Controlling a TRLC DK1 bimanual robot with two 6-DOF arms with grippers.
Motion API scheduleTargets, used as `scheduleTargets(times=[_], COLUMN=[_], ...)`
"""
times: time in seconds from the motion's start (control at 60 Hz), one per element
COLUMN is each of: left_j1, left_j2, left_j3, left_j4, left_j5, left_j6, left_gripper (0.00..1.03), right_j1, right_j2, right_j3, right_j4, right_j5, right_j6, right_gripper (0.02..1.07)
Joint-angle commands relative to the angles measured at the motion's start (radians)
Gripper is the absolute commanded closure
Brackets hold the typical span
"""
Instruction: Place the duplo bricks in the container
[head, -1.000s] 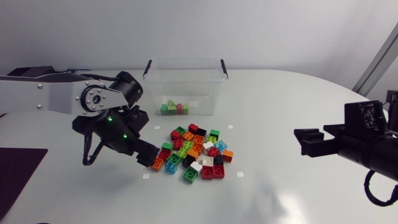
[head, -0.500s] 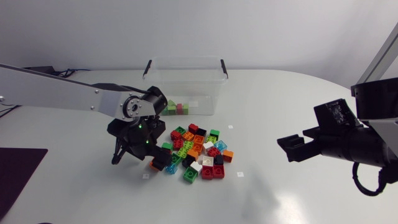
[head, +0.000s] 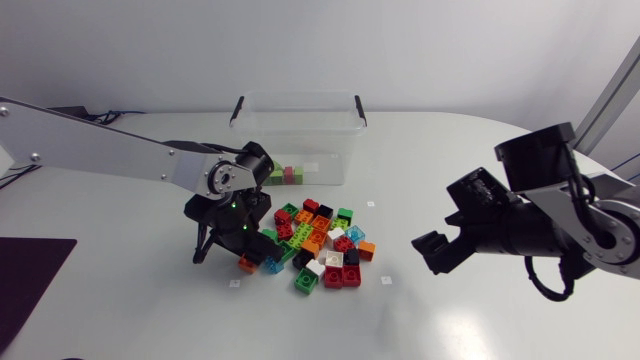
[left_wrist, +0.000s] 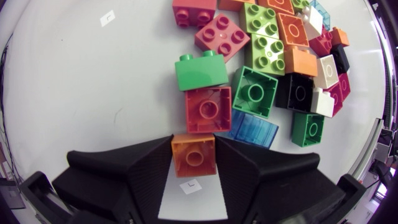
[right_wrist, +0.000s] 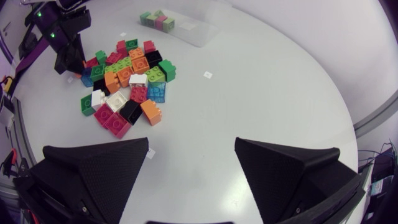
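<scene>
The left gripper (left_wrist: 194, 146) clamps an orange brick (left_wrist: 194, 157) between its fingers at the edge of the brick pile (head: 315, 240); the right gripper (right_wrist: 191, 144) gapes wide, holding nothing, well apart from the pile; behind the pile, the clear container (head: 300, 135) holds green and pink bricks (head: 280, 174)

The white table (head: 430, 160) has a rounded edge, and the clear container (head: 335, 140) stands toward its far side. Just in front of the container lies a heap of duplo bricks (head: 312, 243) (red, green, orange, black, white, blue). An orange brick (head: 247, 264) sits at the heap's fringe, in front and left of the container. Small white tags (head: 386, 281) dot the surface there too. A dark mat (head: 30, 285) lies well to the container's left.
</scene>
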Motion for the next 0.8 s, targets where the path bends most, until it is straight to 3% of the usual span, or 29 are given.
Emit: scheduleTargets(times=[0.0, 0.467, 0.7, 0.783], left_j1=[0.013, 0.05, 0.108, 0.116], left_j2=[0.029, -0.186, -0.279, -0.293], left_j3=[0.0, 0.008, 0.106, 0.14], left_j4=[-0.027, -0.149, -0.171, -0.171], left_j5=[-0.008, -0.002, 0.087, 0.11], left_j6=[-0.029, 0.128, 0.168, 0.169], left_gripper=[0.77, 0.79, 0.79, 0.79], right_j1=[0.021, 0.119, 0.113, 0.113], right_j2=[0.09, 0.451, 0.581, 0.612], right_j3=[0.048, 0.172, 0.226, 0.237], right_j4=[-0.015, 0.045, 0.086, 0.105], right_j5=[0.0, -0.08, -0.103, -0.103], right_j6=[-0.06, -0.214, -0.26, -0.27], right_gripper=[0.07, 0.11, 0.12, 0.2])
